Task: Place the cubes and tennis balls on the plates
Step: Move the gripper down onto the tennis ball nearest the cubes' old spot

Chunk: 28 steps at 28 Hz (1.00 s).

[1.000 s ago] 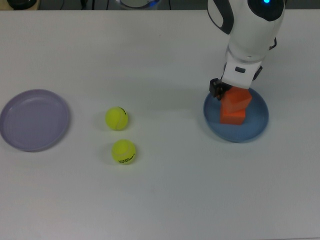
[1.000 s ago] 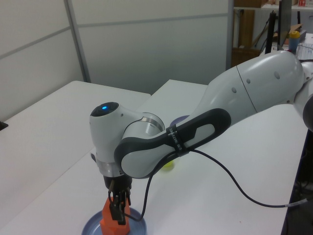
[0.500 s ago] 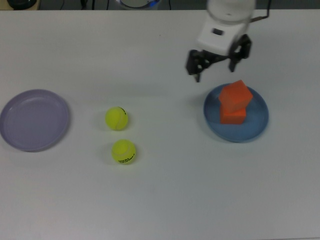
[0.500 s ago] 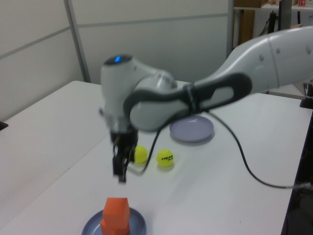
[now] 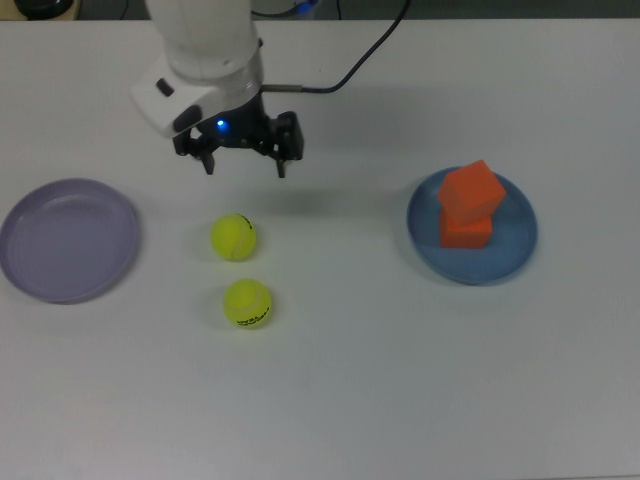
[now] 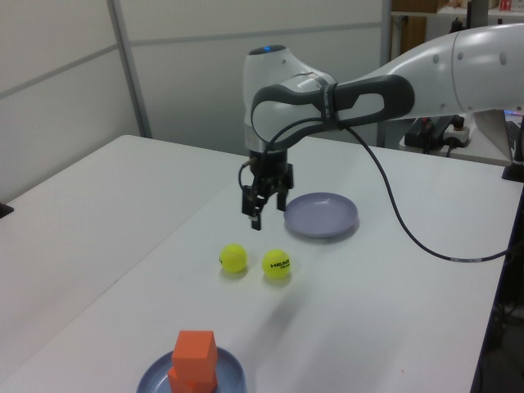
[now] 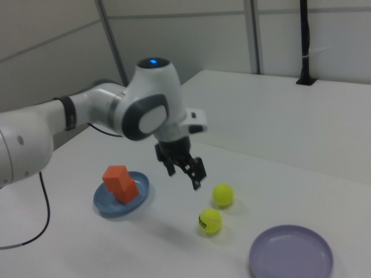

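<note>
Cubes (image 5: 470,205) stacked on blue plate (image 5: 518,250); lavender plate (image 5: 68,240) empty; fingers (image 5: 281,160) spread, gripping nothing

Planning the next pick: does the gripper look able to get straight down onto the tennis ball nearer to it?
Probably yes. The gripper hangs open above the table, close to that tennis ball; nothing lies between, and the other ball sits apart.

Top view straight down on the table (image 5: 400,400), left and right views oblique from opposite ends
</note>
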Tool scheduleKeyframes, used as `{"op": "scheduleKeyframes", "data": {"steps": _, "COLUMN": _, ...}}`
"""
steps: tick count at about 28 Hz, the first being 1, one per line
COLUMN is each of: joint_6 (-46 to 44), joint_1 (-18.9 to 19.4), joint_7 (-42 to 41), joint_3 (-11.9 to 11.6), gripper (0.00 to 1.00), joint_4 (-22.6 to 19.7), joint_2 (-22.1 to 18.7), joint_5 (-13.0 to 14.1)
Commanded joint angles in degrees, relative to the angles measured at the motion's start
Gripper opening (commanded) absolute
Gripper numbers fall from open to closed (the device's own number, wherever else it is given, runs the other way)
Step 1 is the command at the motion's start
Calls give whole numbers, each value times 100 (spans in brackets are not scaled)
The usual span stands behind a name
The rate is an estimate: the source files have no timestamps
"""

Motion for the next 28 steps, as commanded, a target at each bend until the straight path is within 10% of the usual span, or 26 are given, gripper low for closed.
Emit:
{"op": "scheduleKeyframes", "data": {"steps": 1, "joint_6": 195, "joint_1": 78, "joint_7": -42, "joint_3": -210, "gripper": 100, "joint_4": -81, "joint_2": 282, "joint_5": 132}}
{"op": "scheduleKeyframes", "data": {"steps": 28, "joint_6": 916, "joint_1": -98, "joint_7": -587, "joint_3": -263, "gripper": 100, "joint_4": -406, "joint_2": 968, "joint_5": 386}}
